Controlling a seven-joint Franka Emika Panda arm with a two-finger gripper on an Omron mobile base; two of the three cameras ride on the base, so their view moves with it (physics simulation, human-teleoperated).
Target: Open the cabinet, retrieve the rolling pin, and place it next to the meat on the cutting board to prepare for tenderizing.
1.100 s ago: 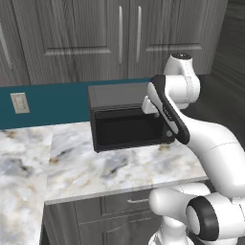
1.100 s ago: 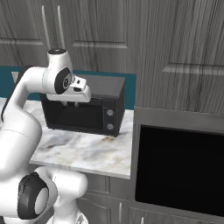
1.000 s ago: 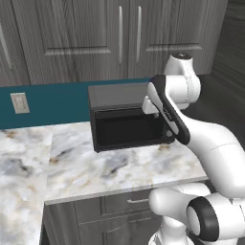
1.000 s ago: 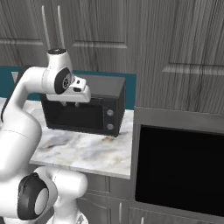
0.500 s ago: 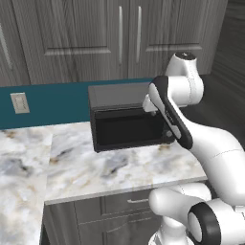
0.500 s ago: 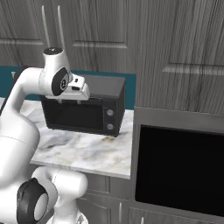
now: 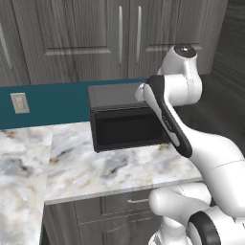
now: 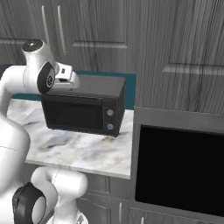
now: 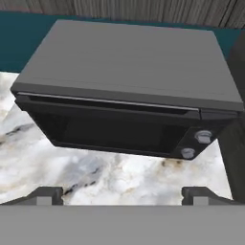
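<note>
Since the earlier frames the arm has lifted slightly in front of the microwave (image 9: 129, 91), and the base has stayed put. The jaws (image 9: 122, 194) now stand spread wide with nothing between them; their two tips rise far apart at the bottom of the hand view.

The cabinet (image 7: 129, 38) hangs above and beyond the jaws, both doors shut, its two slim silver handles (image 7: 139, 27) running straight up and down on either side of the centre seam. The rolling pin cannot be seen, so its lie and long axis cannot be told; it is presumably behind those doors.

The step in hand looks like the opening one: reaching for the cabinet. The next move calls for tipping the hand up from the microwave just below the jaws on the marble counter (image 8: 78, 148), rising to a handle and closing across it.
</note>
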